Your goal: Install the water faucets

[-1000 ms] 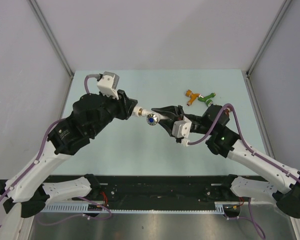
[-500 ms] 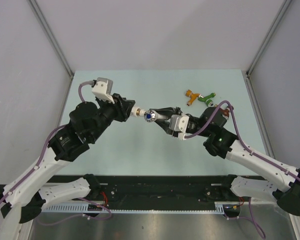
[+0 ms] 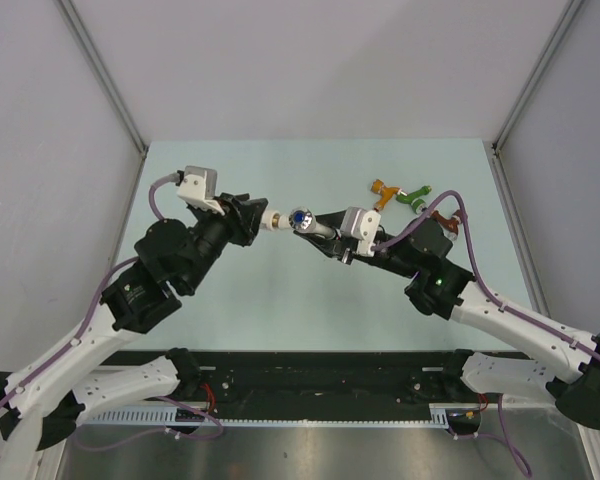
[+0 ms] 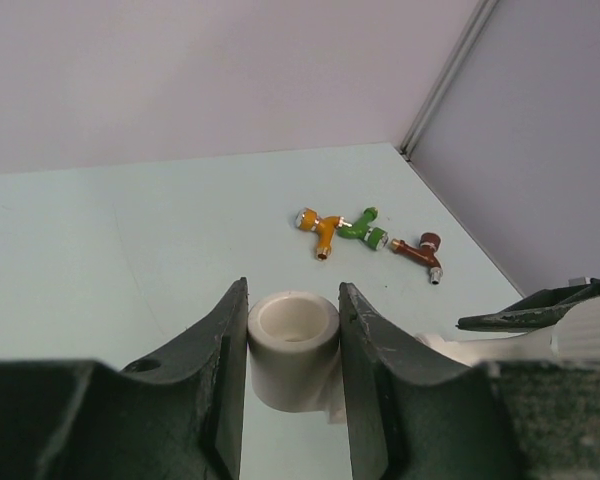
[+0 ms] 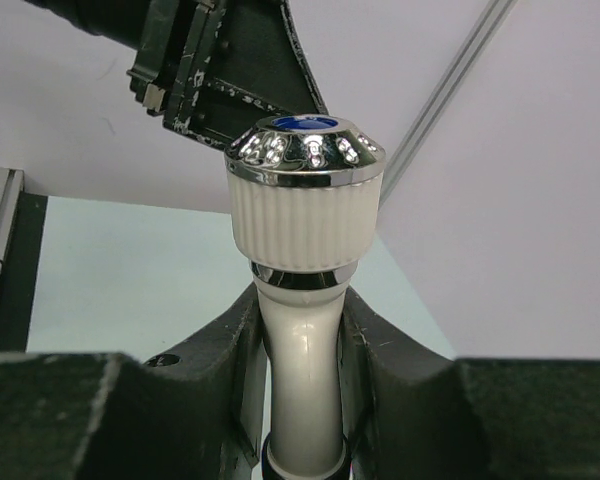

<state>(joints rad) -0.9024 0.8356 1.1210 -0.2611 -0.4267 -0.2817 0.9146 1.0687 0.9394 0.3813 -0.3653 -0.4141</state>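
Desk [image 3: 280,310]: pale green. It carries three loose faucets at its far right, and both arms meet above its middle.
Right arm: its wrist has rolled a little in the last second, and the white camera housing has turned with it.
Left arm: it has turned a little, and the meeting point of the two hands has stayed in place.
Left hand [image 3: 265,220]: narrow, its fingers pressed on either side of the white pipe connector [image 4: 292,350].
Right hand [image 3: 315,225]: narrow, gripping the stem of the white faucet [image 5: 305,200] just below its ribbed, chrome-topped knob.
White faucet, location: in the air between the hands, with its blue-capped knob just beside the connector in the top view.
Connector mouth: the end facing the left wrist camera is empty. Whether the faucet's thread has entered the other end is hidden.
Meaning of the change: the wrist roll reads as a screwing turn. Threading this faucet into the connector seems under way rather than done.
Remaining faucets: orange [image 4: 323,228] and green [image 4: 360,230] lie touching, with dark red [image 4: 420,250] just beside them. All three are still to be installed.
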